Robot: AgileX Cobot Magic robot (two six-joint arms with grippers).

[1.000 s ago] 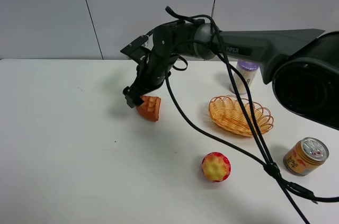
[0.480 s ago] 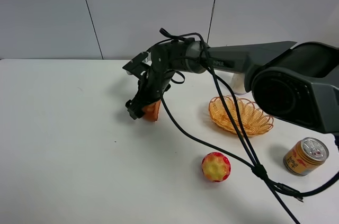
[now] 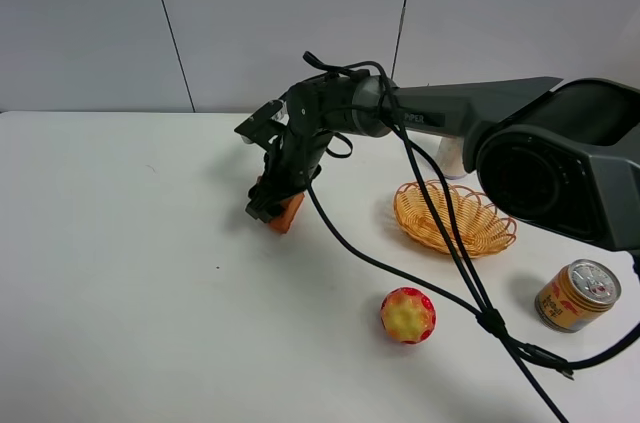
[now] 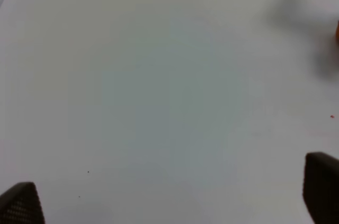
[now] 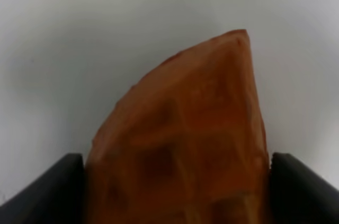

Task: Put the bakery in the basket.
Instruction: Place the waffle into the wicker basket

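The bakery, an orange-brown wedge, rests on the white table left of the basket. My right gripper reaches across the middle and comes down over the bakery. In the right wrist view the bakery fills the gap between the two dark fingers, which touch both its sides, so the gripper is shut on it. The basket is a golden wicker oval and holds nothing. My left gripper is open over bare table and is out of the exterior high view.
A red-and-yellow bumpy ball lies in front of the basket. An orange can with a silver lid stands at the right front. A white bottle stands behind the basket, partly hidden by the arm. Black cables trail across the table's right half.
My right gripper has dropped down over the bakery and closed around it. The bakery, plainly seen a second ago, is now mostly covered by the fingers.
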